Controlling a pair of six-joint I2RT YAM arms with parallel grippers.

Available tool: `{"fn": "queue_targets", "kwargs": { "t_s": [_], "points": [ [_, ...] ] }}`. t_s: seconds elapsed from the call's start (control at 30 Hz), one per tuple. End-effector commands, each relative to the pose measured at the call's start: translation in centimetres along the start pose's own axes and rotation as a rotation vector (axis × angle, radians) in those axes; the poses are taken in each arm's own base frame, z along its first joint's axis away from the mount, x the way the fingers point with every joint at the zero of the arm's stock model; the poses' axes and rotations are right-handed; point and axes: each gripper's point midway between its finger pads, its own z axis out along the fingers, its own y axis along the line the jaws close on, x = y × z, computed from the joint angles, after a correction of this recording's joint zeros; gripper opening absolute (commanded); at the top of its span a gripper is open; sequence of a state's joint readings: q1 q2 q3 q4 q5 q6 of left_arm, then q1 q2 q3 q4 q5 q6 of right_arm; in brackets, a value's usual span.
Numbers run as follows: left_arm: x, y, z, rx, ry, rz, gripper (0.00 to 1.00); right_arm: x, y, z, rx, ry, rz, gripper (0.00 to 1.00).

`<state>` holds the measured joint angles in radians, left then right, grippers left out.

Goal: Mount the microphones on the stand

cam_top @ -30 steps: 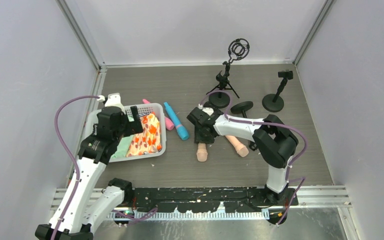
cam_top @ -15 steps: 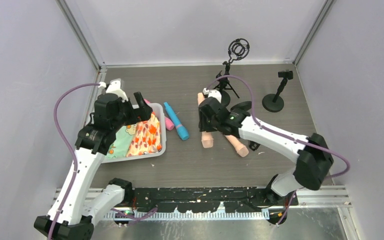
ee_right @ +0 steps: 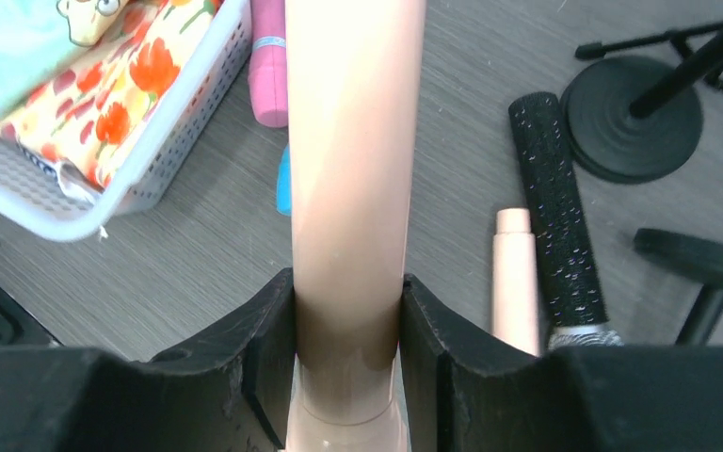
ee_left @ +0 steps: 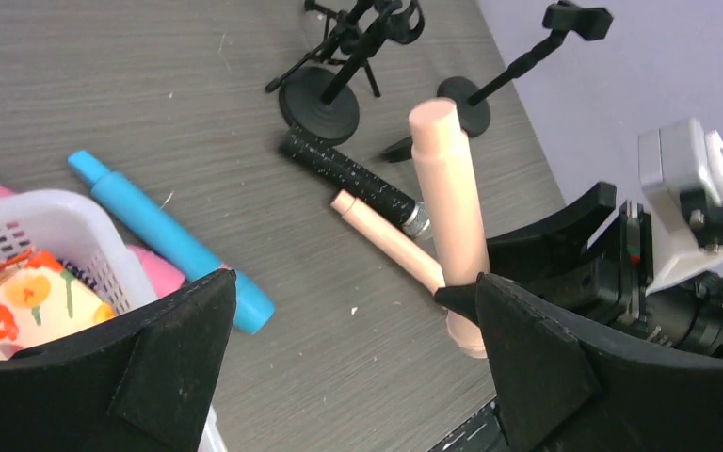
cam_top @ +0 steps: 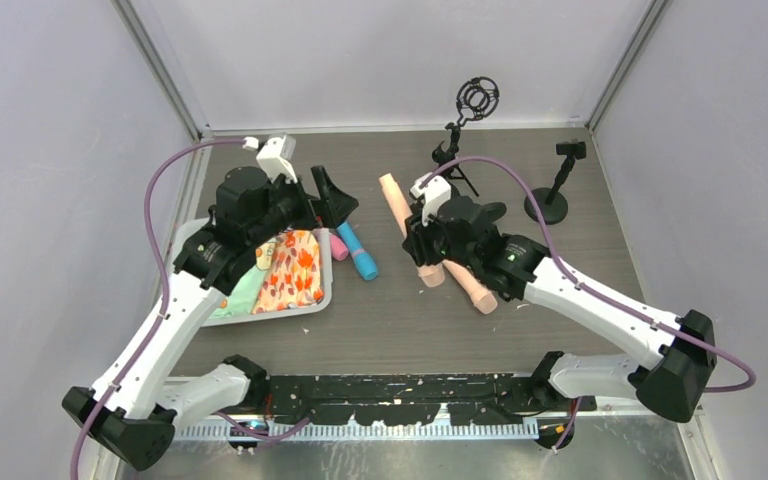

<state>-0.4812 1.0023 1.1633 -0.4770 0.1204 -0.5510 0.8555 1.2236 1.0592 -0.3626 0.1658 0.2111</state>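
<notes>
Top external view: the left gripper (cam_top: 315, 205) hangs wide open and empty near the blue microphone (cam_top: 358, 250) lying on the counter (cam_top: 380, 320). The right gripper (cam_top: 425, 235) clamps one peach microphone (cam_top: 398, 203), lifted and tilted. The stands (cam_top: 547, 205) hold nothing yet, so every microphone is left to mount

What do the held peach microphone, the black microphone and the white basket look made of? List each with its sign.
The held peach microphone: probably plastic or rubber, smooth matte skin with a faint sheen. The black microphone: grainy speckled handle, perhaps coated metal or plastic; a silver, metal-looking band at its head. The white basket: moulded plastic, by its slightly glossy lattice wall.
</notes>
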Motion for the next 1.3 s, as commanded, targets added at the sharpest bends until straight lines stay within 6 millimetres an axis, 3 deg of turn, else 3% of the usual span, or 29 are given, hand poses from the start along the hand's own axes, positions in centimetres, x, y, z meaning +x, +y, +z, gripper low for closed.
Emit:
{"fn": "queue_targets", "kwargs": {
  "t_s": [0.0, 0.37, 0.63, 0.8, 1.0, 1.27],
  "points": [
    [-4.0, -3.7, -0.5, 0.139, -0.109, 0.024, 1.00, -3.8, 0.8, -2.1, -0.086, -0.159, -0.256, 0.03],
    [-5.7, -7.0, -1.6, 0.262, -0.049, 0.187, 1.00, -4.6, 0.3, -4.7, -0.164, -0.268, -1.075, 0.01],
    [-3.2, -8.8, -1.7, 0.410, 0.119, 0.271, 0.99, -7.6, 0.2, -5.6, -0.150, -0.269, -1.461, 0.01],
    [-1.3, -8.7, -1.5, 0.457, 0.191, 0.306, 0.98, -9.8, 1.4, -6.2, -0.158, -0.336, -1.620, 0.01],
    [0.8, -9.0, -1.0, 0.499, 0.274, 0.328, 0.97, -11.5, 2.0, -5.5, -0.150, -0.359, -1.734, 0.01],
    [3.4, -9.0, 0.0, 0.490, 0.358, 0.345, 0.91, -13.4, 2.9, -5.3, -0.124, -0.405, -1.780, 0.01]
  ]
}}
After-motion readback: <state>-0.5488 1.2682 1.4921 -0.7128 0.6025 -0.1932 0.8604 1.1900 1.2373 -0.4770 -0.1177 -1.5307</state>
